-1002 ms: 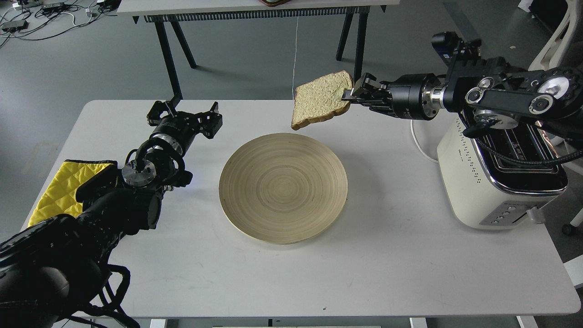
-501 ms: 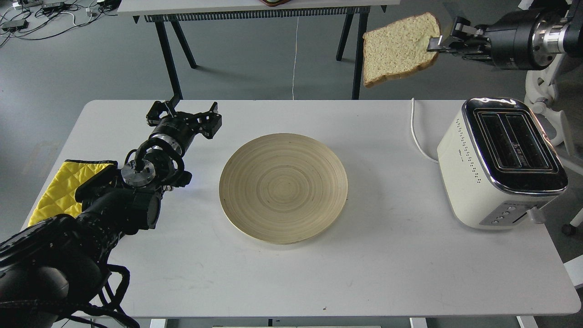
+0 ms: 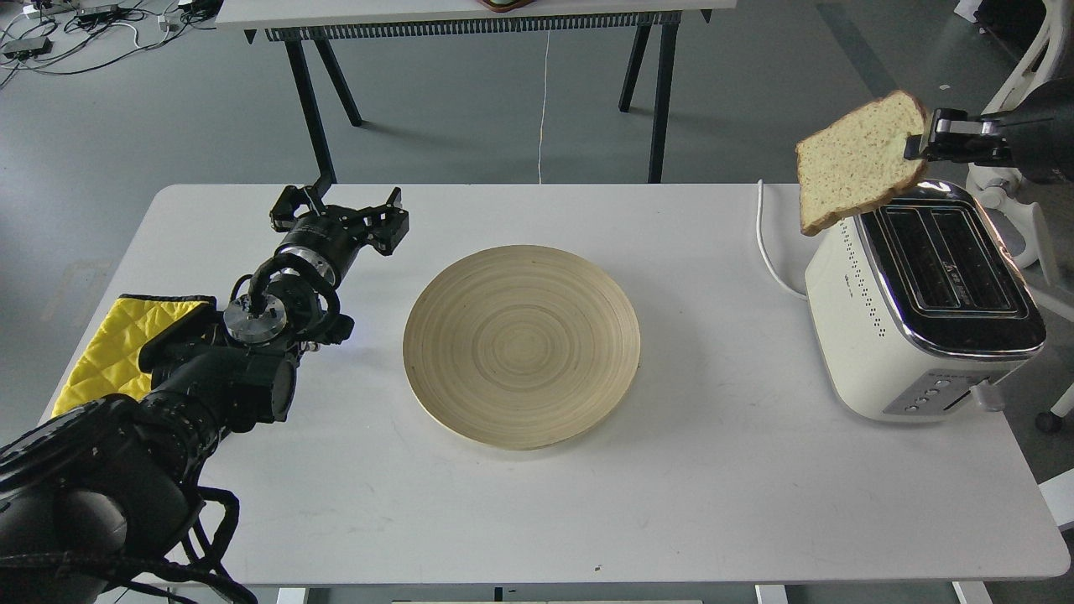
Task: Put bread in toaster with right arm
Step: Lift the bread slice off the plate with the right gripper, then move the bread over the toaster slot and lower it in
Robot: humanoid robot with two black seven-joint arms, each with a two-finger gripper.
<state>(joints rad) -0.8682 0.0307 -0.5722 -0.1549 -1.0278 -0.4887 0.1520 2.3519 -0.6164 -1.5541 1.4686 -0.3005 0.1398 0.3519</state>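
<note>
The bread [image 3: 857,159], a pale slice with a brown crust, hangs tilted in the air above the far left corner of the toaster. My right gripper [image 3: 921,141] is shut on the slice's right edge and reaches in from the right edge of the view. The cream-white toaster [image 3: 919,302] with a chrome top stands at the right of the white table, both slots empty and facing up. My left gripper [image 3: 340,210] is open and empty, resting low over the table's far left.
A round wooden plate [image 3: 521,344] lies empty at the table's middle. A yellow quilted cloth [image 3: 113,348] lies at the left edge. The toaster's white cord [image 3: 768,252] runs off the table's back. Another table's legs [image 3: 319,101] stand behind.
My right gripper carried the bread up from above the plate, then right and down, to just above the toaster's far left corner. The left arm has not moved.
</note>
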